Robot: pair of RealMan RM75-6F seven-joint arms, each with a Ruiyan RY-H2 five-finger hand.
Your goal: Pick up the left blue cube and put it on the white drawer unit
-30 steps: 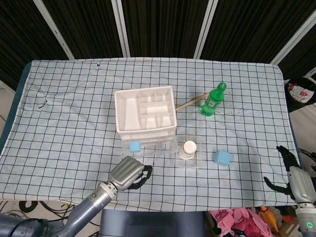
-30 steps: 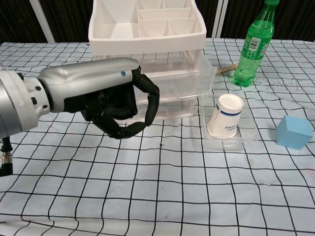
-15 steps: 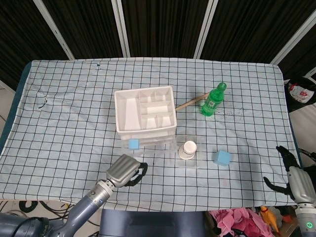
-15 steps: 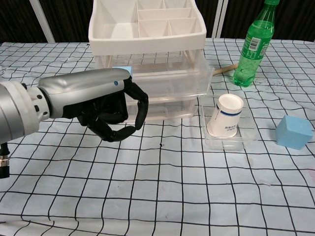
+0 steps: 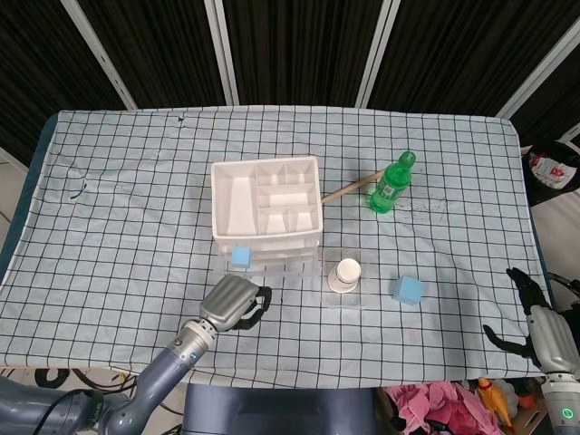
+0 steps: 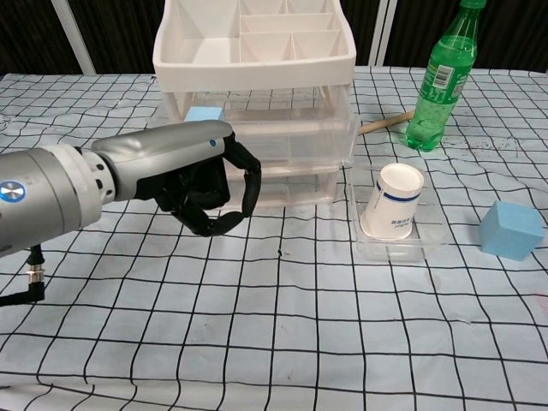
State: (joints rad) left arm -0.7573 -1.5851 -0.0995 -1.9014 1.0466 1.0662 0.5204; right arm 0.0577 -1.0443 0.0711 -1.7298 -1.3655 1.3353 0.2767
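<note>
Head view: the left hand (image 5: 233, 304) has drawn nearer the drawer unit (image 5: 266, 210), fingers curled on nothing, just short of the left cube (image 5: 241, 256) at the unit's front. Chest view: the hand (image 6: 202, 177) hangs before the cube (image 6: 204, 114); it is pushing the cube's drawer shut. The right hand (image 5: 535, 317) idles, spread, well clear.
</note>
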